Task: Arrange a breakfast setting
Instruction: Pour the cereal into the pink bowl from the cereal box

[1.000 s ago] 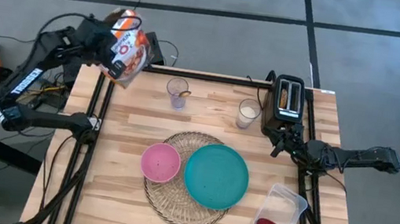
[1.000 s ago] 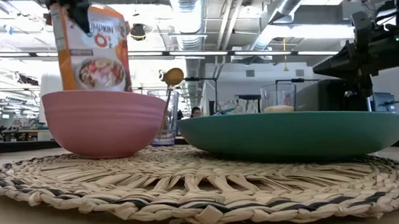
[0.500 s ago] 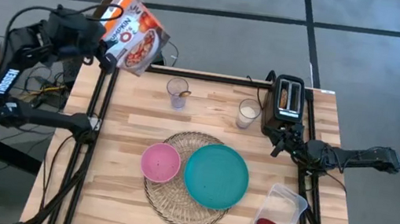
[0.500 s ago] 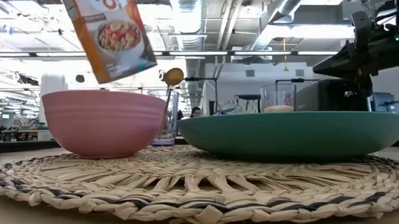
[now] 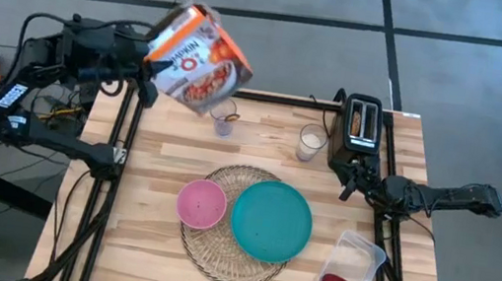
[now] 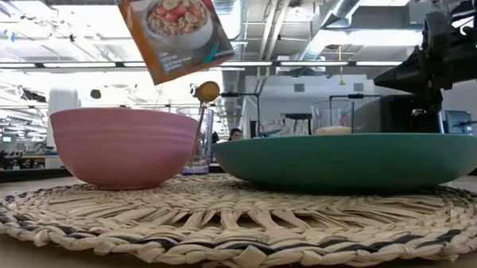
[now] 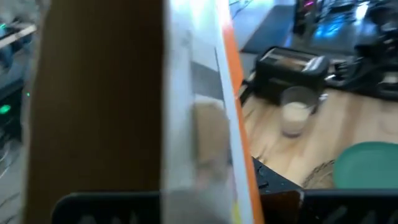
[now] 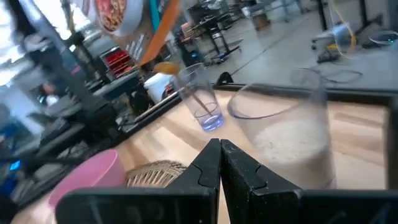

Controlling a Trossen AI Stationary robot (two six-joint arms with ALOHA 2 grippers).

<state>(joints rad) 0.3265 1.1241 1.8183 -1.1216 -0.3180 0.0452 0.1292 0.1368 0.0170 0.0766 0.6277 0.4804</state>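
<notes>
Pink bowl sits on the wicker mat beside the teal plate; left gripper clamps a cereal box tilted aloft near the glass with the spoon (right gripper closed, empty, by toaster) — risk: box clips glass or spills short of bowl

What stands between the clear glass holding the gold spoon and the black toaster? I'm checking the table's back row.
A clear glass of milk stands between the spoon glass and black toaster, per the high view.
</notes>
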